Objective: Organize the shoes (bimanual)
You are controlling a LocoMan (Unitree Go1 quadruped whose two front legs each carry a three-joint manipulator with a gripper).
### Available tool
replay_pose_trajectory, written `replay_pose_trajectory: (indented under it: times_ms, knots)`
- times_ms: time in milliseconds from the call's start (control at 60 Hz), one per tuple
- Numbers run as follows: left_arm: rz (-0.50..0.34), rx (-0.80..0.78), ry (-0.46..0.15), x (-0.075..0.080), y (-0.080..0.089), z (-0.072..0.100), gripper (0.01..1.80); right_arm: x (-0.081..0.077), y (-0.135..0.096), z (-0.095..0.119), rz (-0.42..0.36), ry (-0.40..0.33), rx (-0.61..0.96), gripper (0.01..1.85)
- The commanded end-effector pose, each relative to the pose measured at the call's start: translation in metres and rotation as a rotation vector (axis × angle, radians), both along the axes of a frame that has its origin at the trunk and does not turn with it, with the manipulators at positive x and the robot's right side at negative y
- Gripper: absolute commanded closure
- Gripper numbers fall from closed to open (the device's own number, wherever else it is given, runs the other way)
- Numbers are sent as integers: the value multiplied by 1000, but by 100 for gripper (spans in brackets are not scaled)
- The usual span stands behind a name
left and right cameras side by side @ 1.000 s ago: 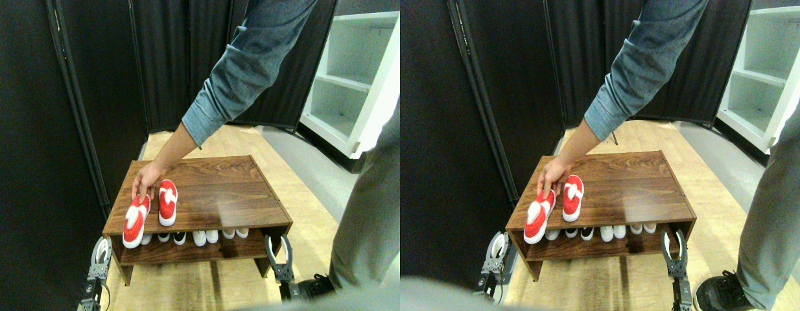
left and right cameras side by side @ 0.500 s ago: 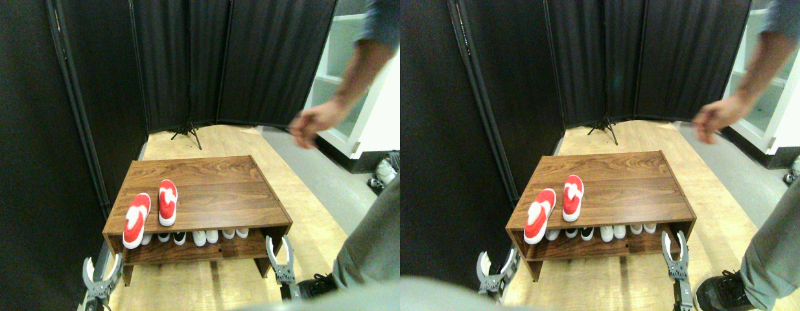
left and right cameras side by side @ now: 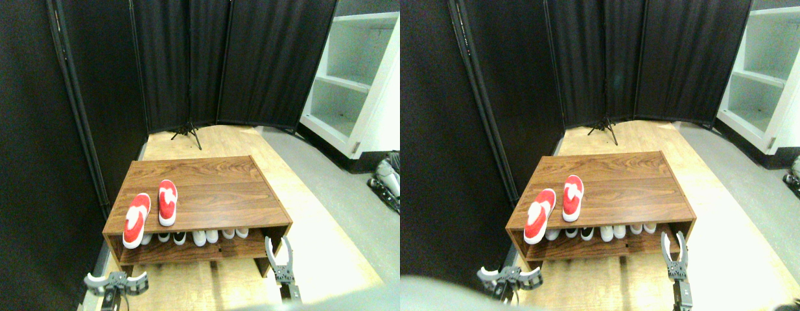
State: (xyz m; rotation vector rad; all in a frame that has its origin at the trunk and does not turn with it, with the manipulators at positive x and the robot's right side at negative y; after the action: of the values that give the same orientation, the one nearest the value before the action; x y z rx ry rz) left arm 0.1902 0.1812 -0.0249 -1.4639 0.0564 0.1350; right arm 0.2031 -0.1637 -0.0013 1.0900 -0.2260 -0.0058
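Two red shoes (left and right cameras side by side: 149,211) on the rack top (left and right cameras side by side: 212,188), 9 o'clock side, the left one overhanging the front edge; bare wood toward 3 o'clock. Left gripper (left and right cameras side by side: 115,280) splayed wide, empty; right gripper (left and right cameras side by side: 281,251) open, empty, at rack's 5 o'clock corner.

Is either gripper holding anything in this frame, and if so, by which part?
Nothing is held. Both red shoes lie on the rack top; the left gripper and right gripper are empty below it.
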Motion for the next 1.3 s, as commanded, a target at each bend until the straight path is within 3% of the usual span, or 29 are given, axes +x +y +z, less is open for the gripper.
replay_pose_trajectory:
  times_ms: [17, 300, 750, 1133, 1300]
  knots:
    - [0, 7, -24, 12, 4, 0, 27, 0, 1, 10, 15, -60, 8, 162]
    - [18, 15, 11, 57, 11, -24, 34, -2, -1, 13, 17, -64, -14, 161]
    - [68, -3, 65, 104, 7, -43, 34, -8, -4, 19, 16, -52, -5, 159]
    - [57, 2, 64, 114, 7, -42, 34, -9, -3, 20, 13, -49, 1, 159]
    - [54, 15, 56, 103, 11, -38, 40, -8, -3, 18, -1, -48, -28, 159]
